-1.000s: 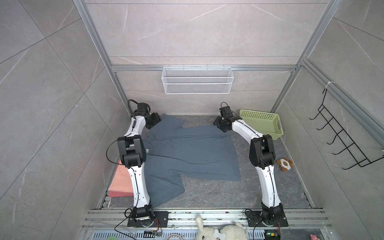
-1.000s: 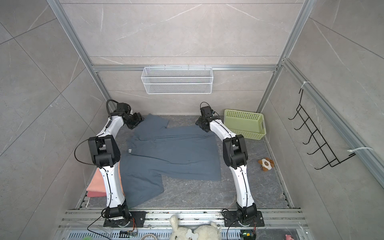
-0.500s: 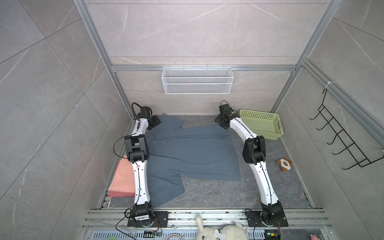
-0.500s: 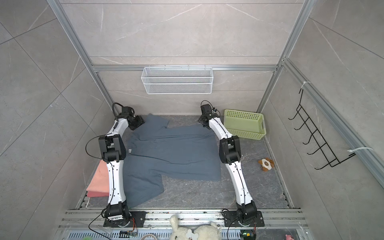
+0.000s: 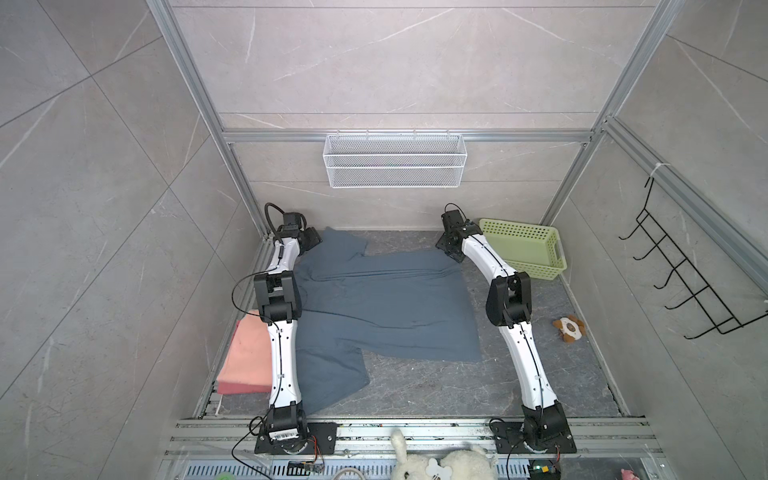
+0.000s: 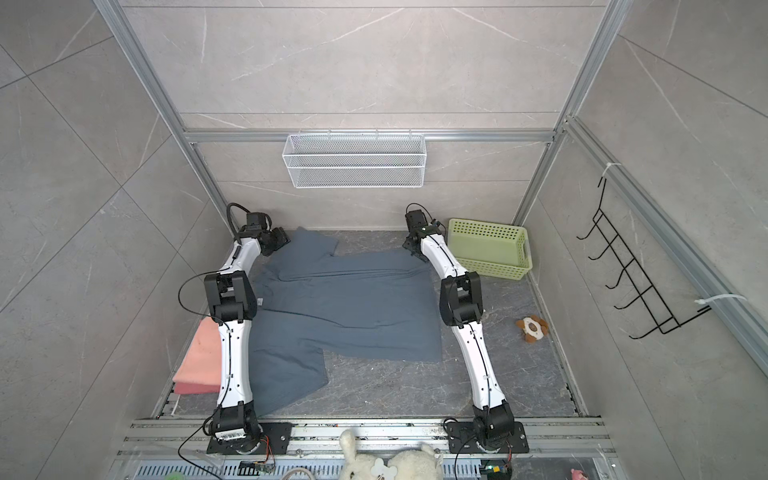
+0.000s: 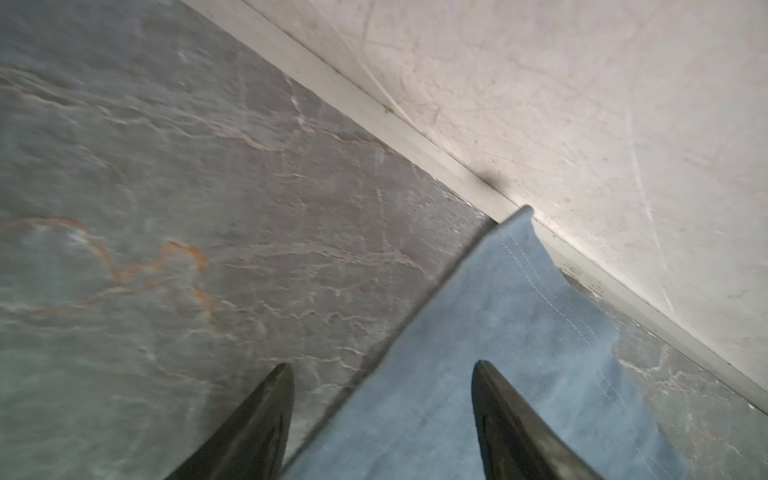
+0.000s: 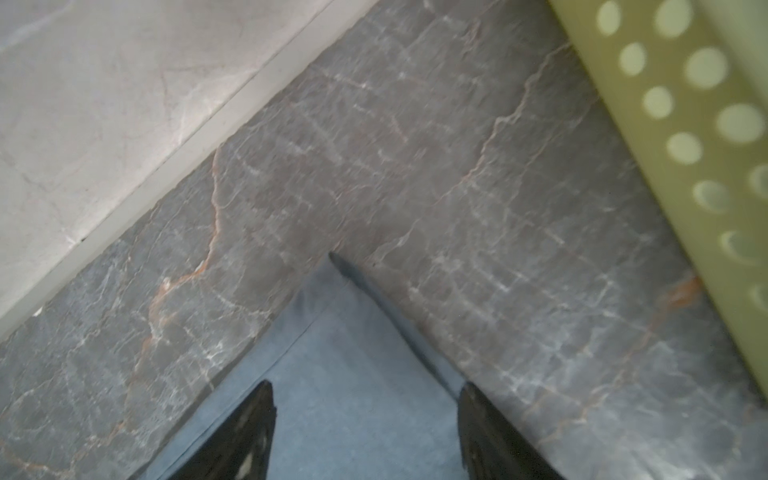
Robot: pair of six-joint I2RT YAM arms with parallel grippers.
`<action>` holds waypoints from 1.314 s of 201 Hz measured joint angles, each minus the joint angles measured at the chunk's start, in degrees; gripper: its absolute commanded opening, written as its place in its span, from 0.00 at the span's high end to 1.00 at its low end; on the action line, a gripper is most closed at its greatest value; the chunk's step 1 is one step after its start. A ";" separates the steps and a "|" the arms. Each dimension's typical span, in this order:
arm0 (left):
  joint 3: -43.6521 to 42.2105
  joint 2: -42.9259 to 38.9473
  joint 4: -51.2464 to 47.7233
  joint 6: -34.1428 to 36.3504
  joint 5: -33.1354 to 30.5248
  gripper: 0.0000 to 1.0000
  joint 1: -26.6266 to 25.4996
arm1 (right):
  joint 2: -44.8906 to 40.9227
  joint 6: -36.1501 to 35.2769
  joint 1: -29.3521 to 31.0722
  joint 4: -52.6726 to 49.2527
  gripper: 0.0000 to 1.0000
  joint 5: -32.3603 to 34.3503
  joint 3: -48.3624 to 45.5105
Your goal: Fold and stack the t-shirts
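A large slate blue-grey t-shirt (image 5: 386, 307) (image 6: 353, 307) lies spread flat on the dark stone floor, one sleeve toward the front left. A salmon-pink folded t-shirt (image 5: 247, 357) (image 6: 199, 357) rests at the left edge, partly behind the left arm. My left gripper (image 5: 311, 240) (image 6: 280, 241) (image 7: 382, 365) hovers open over the far-left sleeve (image 7: 498, 311), one finger above cloth, the other above floor. My right gripper (image 5: 446, 247) (image 6: 411, 249) (image 8: 365, 384) stands open over the shirt's far-right corner (image 8: 349, 332). Neither holds cloth.
A pale green perforated basket (image 5: 523, 249) (image 8: 685, 124) stands just right of the right gripper. A small brown-and-white plush toy (image 5: 569, 328) lies by the right wall. A white wire basket (image 5: 395, 166) hangs on the back wall, which is close behind both grippers.
Both elbows have swung a little inward while the grippers stayed at the shirt's far corners. The blue-grey shirt lies as before.
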 measured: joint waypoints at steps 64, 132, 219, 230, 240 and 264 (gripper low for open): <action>-2.80 -0.55 2.27 -1.86 -1.29 0.67 -4.11 | 2.62 -0.28 -2.19 0.74 0.29 -0.52 2.32; -3.08 -0.63 1.51 -3.17 -1.49 0.82 -4.31 | 10.03 -3.78 -2.38 4.70 0.30 -5.27 13.18; -3.13 -0.68 1.03 -3.52 -1.20 0.98 -4.28 | 10.88 -5.40 -1.66 4.94 0.94 -10.71 13.27; -3.13 -0.68 1.03 -3.56 -1.09 1.00 -4.28 | 10.95 -4.31 -1.38 4.79 1.00 -10.58 13.27; -3.13 -0.70 1.03 -3.56 -1.03 1.00 -4.26 | 10.95 -4.00 -1.25 4.70 1.00 -10.60 13.27; -3.13 -0.70 1.11 -3.56 -0.04 1.00 -4.04 | 10.95 -3.21 -1.20 5.05 1.00 -10.64 13.27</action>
